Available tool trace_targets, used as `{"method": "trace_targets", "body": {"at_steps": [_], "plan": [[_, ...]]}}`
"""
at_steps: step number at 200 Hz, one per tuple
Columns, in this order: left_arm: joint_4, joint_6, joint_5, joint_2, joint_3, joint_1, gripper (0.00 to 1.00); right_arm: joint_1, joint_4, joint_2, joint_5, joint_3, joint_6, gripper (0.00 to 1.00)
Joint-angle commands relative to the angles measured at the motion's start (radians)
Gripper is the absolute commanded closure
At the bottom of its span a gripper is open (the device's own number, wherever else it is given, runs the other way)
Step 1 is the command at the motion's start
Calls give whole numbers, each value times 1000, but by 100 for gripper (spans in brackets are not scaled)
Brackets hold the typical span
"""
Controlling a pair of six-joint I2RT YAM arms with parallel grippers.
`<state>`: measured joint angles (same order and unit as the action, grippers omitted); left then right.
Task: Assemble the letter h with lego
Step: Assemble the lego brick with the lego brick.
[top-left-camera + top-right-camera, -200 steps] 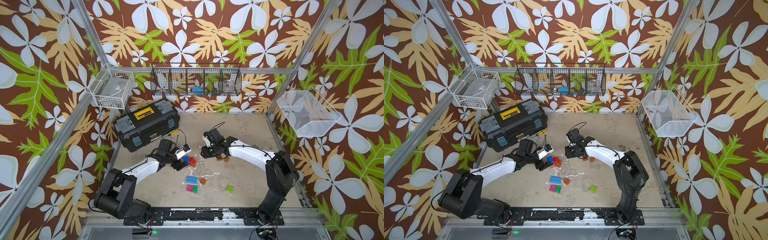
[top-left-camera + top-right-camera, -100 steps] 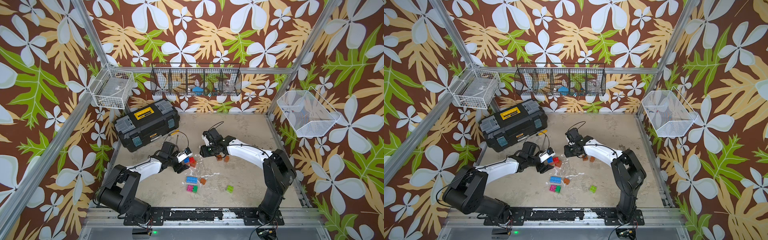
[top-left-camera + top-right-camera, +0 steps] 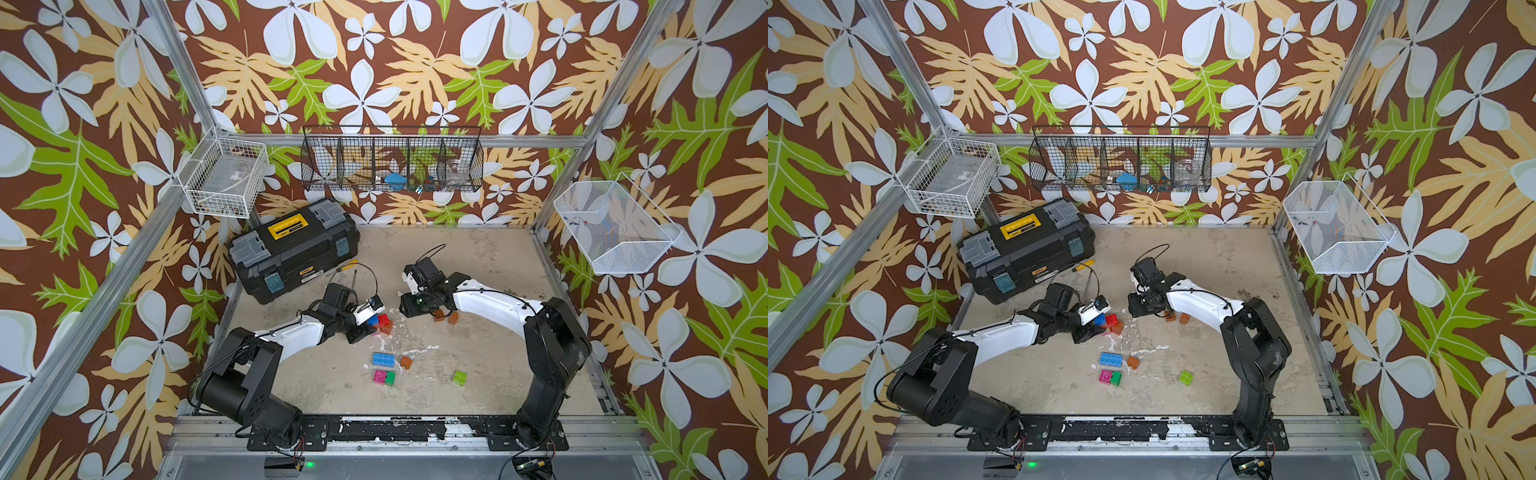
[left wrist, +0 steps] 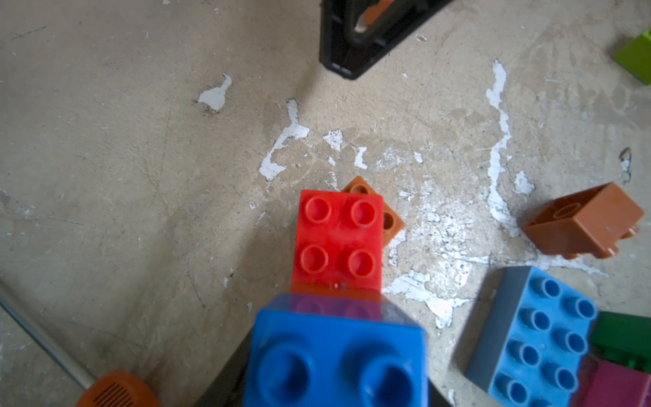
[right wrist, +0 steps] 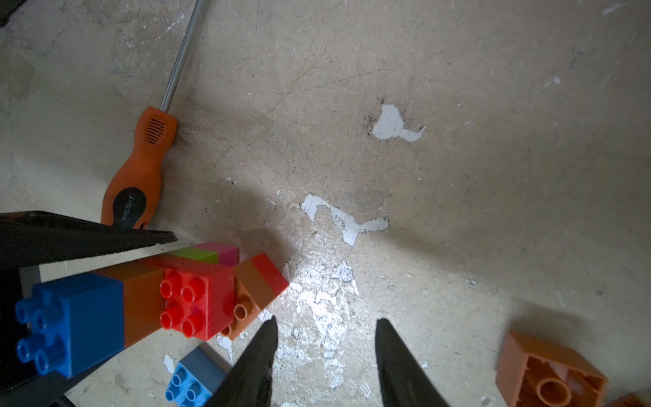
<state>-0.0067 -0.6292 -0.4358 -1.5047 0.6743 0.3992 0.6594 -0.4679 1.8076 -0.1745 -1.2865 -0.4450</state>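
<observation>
- Nearest the viewer, the left arm (image 3: 291,332) and right arm (image 3: 490,301), both black and white, rise from a rail (image 3: 395,432) at the front edge of a scuffed beige worktop (image 3: 478,266).
- Just beyond the rail, a pink brick (image 3: 379,376) and a dark green brick (image 3: 390,378) lie touching side by side. A light green brick (image 3: 459,377) sits apart from them, toward the right arm.
- A little farther in, a long blue brick (image 3: 385,360) lies studs up. A tipped orange-brown brick (image 3: 406,362) lies just beside it.
- Farther still, near the middle of the worktop, the left end effector (image 3: 372,323) is closing on the blue end brick of the unfinished letter h (image 5: 197,299).
- From that blue end, the joined piece runs through orange-brown and red bricks. Green and pink bricks sit behind, and an orange-brown and red pair sits at the free end.
- Whether the piece rests on the surface or hangs just above it cannot be told.
- Facing it, the right end effector (image 5: 326,320) has its fingers apart, with only bare worktop between them.
- An upturned orange-brown brick (image 3: 438,316), hollow side showing, and a second orange-brown brick (image 3: 453,318) lie just beside the right end effector.
- Just beyond the left end effector, an orange-handled screwdriver (image 5: 141,169) lies flat.
- In the far left corner stands a closed black toolbox (image 3: 293,249) with a yellow label. A small yellow-handled tool (image 3: 347,266) lies just beside it.
- A black wire basket (image 3: 392,160) hangs on the far wall. A left white basket (image 3: 226,183) and a right white basket (image 3: 615,228) hang on the side walls.
</observation>
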Motion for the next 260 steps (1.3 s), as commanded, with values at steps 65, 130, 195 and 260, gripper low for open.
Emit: {"method": "trace_targets", "body": {"at_steps": [65, 130, 195, 260], "plan": [[-108, -192, 8, 7, 53, 0, 60, -1, 59, -64, -19, 114, -14, 52], [-164, -260, -1, -33, 111, -3, 67, -1, 75, -80, -49, 136, -5, 52], [-353, -379, -112, -56, 226, -63, 69, 9, 84, -93, -84, 158, 2, 52], [-442, -606, -129, -103, 288, -86, 66, 35, 134, -102, -172, 185, -307, 51]]}}
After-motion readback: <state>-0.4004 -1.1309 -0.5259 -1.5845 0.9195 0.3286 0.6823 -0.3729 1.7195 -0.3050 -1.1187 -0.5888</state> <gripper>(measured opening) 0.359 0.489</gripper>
